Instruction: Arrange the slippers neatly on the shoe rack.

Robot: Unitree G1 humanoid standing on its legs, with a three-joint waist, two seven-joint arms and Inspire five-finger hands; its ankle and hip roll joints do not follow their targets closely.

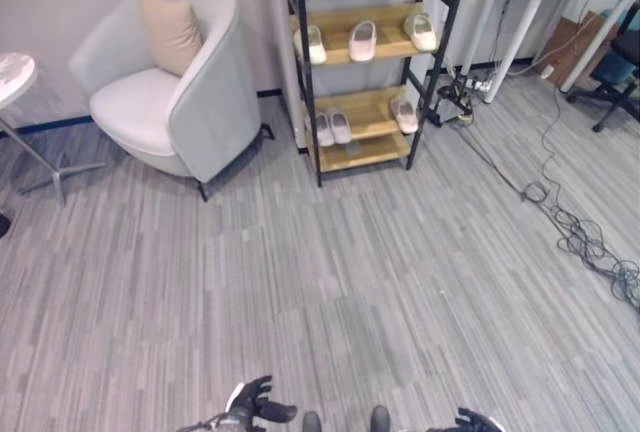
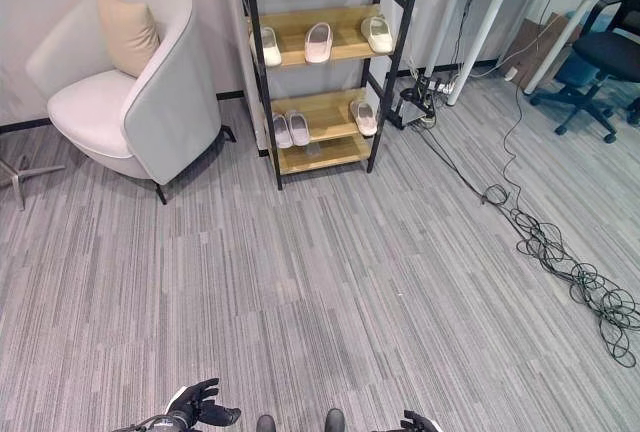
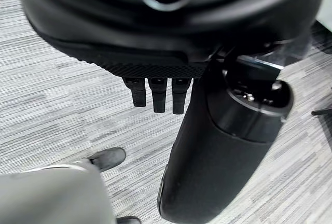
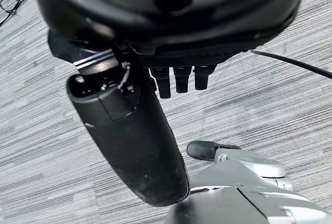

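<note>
With six pale slippers (image 1: 362,41), only the grey two paired, on the black-framed wooden shoe rack (image 1: 360,77), our empty left hand (image 1: 252,404) and right hand (image 4: 171,81), fingers relaxed, risk knocking pairs askew if we reach again.

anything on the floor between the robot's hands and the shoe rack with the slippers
Nothing visible. Bare grey striped carpet runs from the left hand and right hand up to the black-framed wooden shoe rack, where the pale slippers sit. The light grey armchair stands off to its left, the black cables to the right.
</note>
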